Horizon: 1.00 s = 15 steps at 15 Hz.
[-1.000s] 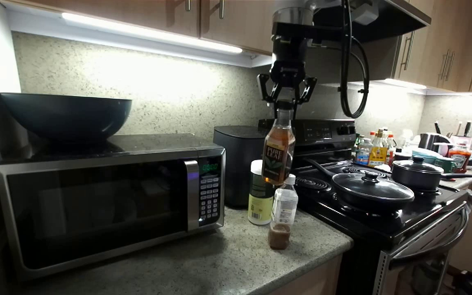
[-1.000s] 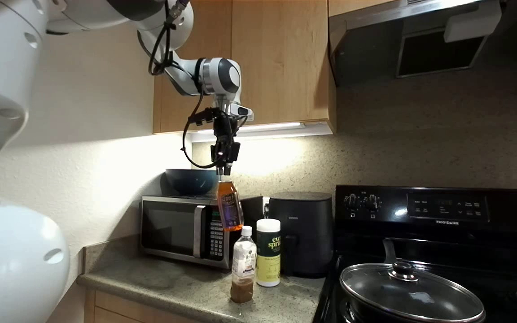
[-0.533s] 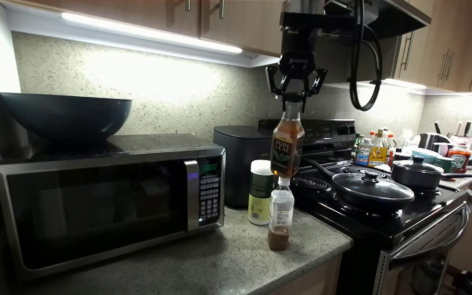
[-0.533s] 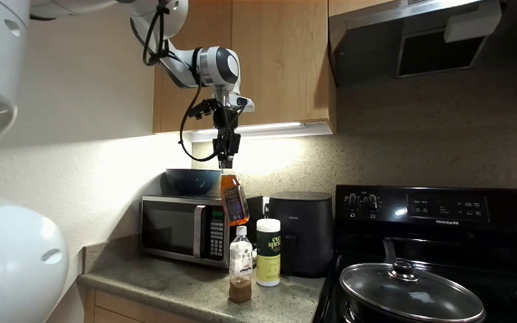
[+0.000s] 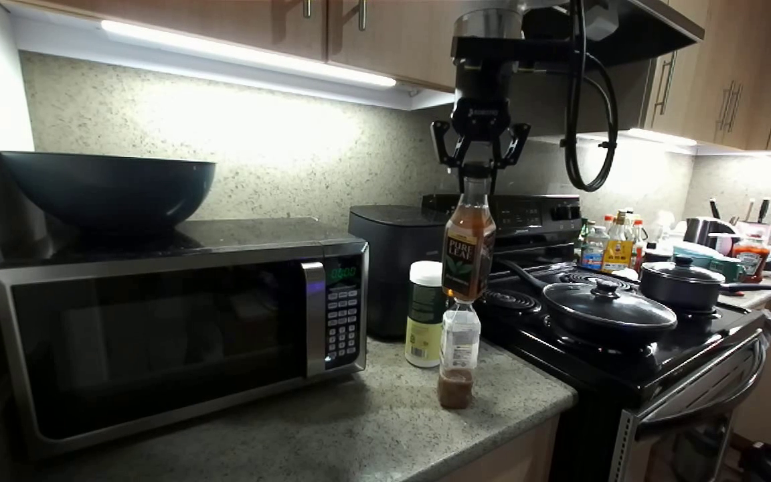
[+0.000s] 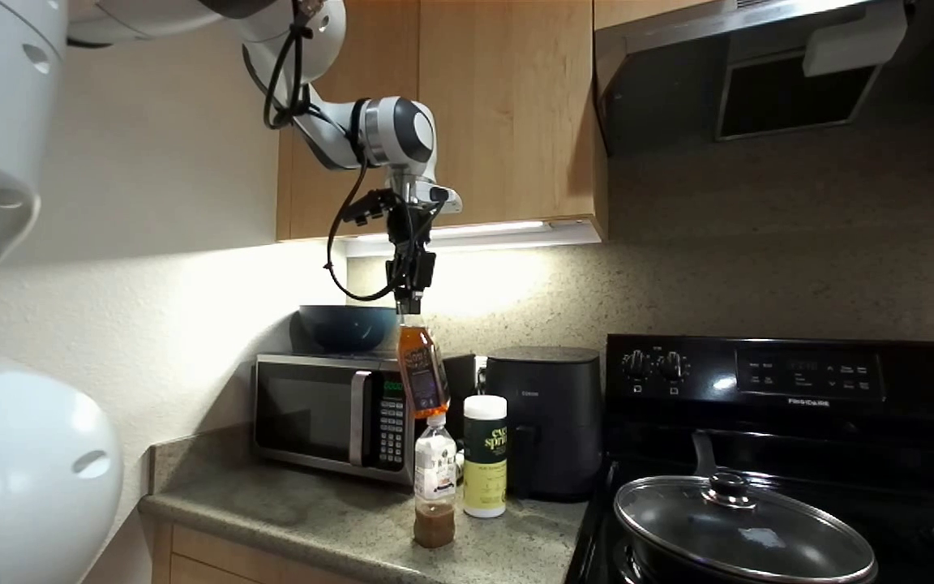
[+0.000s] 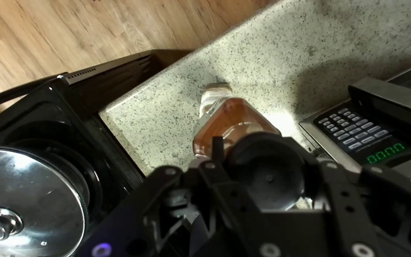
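Observation:
My gripper (image 5: 476, 177) is shut on the dark cap and neck of a Pure Leaf tea bottle (image 5: 468, 262) with amber liquid. The tea bottle hangs slightly tilted in both exterior views (image 6: 422, 371). Its base is right at the top of a clear bottle (image 6: 435, 478) with brown liquid, which stands upright on the counter. The tea bottle hides part of that bottle's cap; I cannot tell if they touch. In the wrist view, the tea bottle (image 7: 236, 117) partly covers the clear bottle (image 7: 215, 93). A green and yellow canister (image 6: 485, 462) stands beside the clear bottle.
A microwave (image 5: 158, 348) with a dark bowl (image 5: 104, 191) on top stands on the counter (image 5: 332, 428). A black air fryer (image 6: 544, 422) is behind the canister. A stove with a lidded pan (image 5: 606, 314) adjoins the counter. Cabinets (image 6: 507, 113) hang above.
The gripper and tea bottle rose and shifted toward the stove, then came down over the clear bottle. The clear bottle leaned a second ago and now stands upright.

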Tool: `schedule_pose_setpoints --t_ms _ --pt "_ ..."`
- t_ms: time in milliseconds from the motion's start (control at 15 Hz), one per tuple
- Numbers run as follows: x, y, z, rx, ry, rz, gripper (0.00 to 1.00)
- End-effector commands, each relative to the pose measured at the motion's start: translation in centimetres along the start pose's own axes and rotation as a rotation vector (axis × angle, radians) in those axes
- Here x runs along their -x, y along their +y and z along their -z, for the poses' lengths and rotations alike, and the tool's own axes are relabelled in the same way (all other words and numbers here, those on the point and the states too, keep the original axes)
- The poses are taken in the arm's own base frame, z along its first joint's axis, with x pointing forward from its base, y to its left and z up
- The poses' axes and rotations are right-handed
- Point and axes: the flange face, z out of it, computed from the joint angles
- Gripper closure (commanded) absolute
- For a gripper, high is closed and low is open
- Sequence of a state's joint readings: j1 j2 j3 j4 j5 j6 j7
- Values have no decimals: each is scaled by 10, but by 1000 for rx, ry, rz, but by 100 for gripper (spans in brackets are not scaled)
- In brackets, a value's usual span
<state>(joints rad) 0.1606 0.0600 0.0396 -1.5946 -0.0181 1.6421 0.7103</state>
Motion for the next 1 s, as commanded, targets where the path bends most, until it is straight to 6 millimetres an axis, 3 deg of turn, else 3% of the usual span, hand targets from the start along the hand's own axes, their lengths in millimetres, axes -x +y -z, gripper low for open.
schedule_pose_setpoints --t_ms 0,333,467,667,933 --pt "-3 26 29 -29 54 -98 82" --pt "-9 73 61 -90 100 -268 82" --pt "-16 91 64 -118 90 -307 82" --pt "-27 117 58 -178 49 -358 82" --pt "-45 142 31 -263 -9 -433 82"
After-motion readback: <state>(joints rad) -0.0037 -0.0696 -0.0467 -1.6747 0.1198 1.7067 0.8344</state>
